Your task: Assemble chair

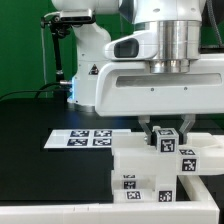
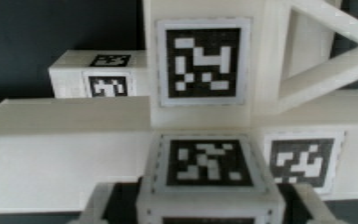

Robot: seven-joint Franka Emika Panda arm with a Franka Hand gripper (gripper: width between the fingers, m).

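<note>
Chair parts (image 1: 150, 170) are sitting clustered on the table (image 1: 25, 125), right of the marker board (image 1: 88, 139), and the seat and back already look joined. Further right, the hand (image 1: 163, 128) is closing around a tagged cube-ended post (image 1: 166, 140); I cannot tell whether the grip is firm.

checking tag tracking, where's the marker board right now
In the exterior view the marker board lies flat on the black table, left of centre, just left of the white chair pieces and below the robot's base.
</note>
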